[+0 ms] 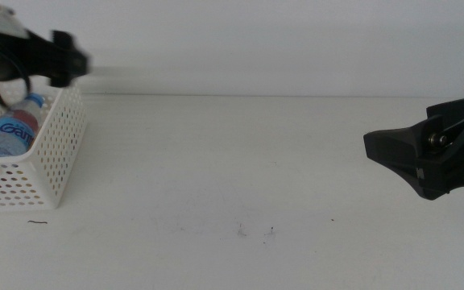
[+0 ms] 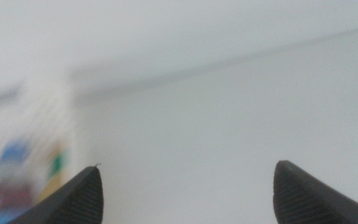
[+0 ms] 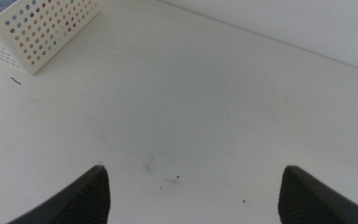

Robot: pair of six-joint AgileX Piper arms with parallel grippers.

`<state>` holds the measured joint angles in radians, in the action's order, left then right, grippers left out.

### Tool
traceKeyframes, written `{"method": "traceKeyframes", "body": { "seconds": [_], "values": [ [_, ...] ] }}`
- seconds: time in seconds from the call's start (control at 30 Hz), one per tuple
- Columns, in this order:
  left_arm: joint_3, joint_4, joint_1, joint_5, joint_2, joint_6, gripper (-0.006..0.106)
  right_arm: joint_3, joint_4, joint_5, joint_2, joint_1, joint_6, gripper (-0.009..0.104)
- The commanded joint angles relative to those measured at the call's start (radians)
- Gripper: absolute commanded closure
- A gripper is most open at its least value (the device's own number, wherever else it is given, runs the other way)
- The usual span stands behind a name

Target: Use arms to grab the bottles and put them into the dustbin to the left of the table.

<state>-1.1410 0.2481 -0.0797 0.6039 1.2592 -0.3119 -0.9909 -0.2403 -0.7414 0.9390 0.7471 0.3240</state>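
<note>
Far left of the counter [image 1: 232, 185]: I log the dustbin [image 1: 51, 161], a white perforated basket cut off by the edge of the middle view. Inside it lies the water bottle [image 1: 10, 129], blue cap toward the back wall, with something red beneath it; I cannot say from here whether that is the can.

Above the dustbin's rear corner: my left gripper [image 1: 69, 60], arm reaching in horizontally from the left, smeared by motion. Its wrist view shows the fingers [image 2: 73, 199] spread wide with nothing between them. That same view gives only a blurred patch of blue, red, yellow and green where the basket sits, possibly the other bottles.

Centre: open white counter from the dustbin's side wall across to the right arm, broken only by a few dark specks [image 1: 271, 232] near the front.

Right edge: my right gripper [image 1: 377, 147], held high over the counter and pointing left. Its wrist view shows the fingers [image 3: 79, 199] wide apart and empty, the dustbin's corner [image 3: 39, 34] far ahead.
</note>
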Motion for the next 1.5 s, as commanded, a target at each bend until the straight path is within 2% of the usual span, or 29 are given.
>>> {"method": "traceKeyframes", "body": {
  "seconds": [0.0, 0.1, 0.17, 0.83, 0.87, 1.0, 1.13, 1.3, 1.33, 1.47],
  "values": [
    [0.127, 0.06, -0.103, -0.161, -0.138, -0.056, 0.007, -0.008, -0.012, 0.007, -0.004, 0.002, -0.007, 0.005],
    [0.219, 0.06, -0.213, -0.228, -0.249, -0.08, 0.007, -0.008, -0.012, 0.007, -0.004, 0.002, -0.007, 0.005],
    [0.242, 0.045, -0.24, -0.228, -0.292, -0.073, 0.007, -0.008, -0.012, 0.007, -0.004, 0.002, -0.007, 0.005],
    [0.251, 0.038, -0.24, -0.213, -0.34, -0.077, 0.007, -0.008, -0.012, 0.007, -0.004, 0.002, -0.007, 0.005],
    [0.251, 0.038, -0.24, -0.213, -0.34, -0.077, 0.007, 0.023, 0.016, 0.008, -0.007, 0.0, -0.007, 0.005],
    [0.255, 0.037, -0.24, -0.209, -0.344, -0.077, 0.007, 0.063, 0.03, 0.011, -0.033, -0.017, -0.007, 0.005],
    [0.349, 0.08, -0.24, -0.312, -0.455, -0.077, 0.007, 0.146, 0.041, 0.092, -0.121, -0.105, -0.007, 0.005],
    [0.563, -0.09, -0.198, -0.401, -0.672, -0.077, 0.007, 0.335, 0.046, 0.18, -0.32, -0.292, -0.007, 0.005],
    [0.602, -0.09, -0.185, -0.401, -0.714, -0.077, 0.007, 0.385, 0.048, 0.191, -0.366, -0.336, -0.007, 0.005],
    [0.738, 0.015, -0.108, -0.407, -0.881, -0.077, 0.007, 0.58, 0.079, 0.196, -0.535, -0.506, -0.007, 0.005]
  ]
}}
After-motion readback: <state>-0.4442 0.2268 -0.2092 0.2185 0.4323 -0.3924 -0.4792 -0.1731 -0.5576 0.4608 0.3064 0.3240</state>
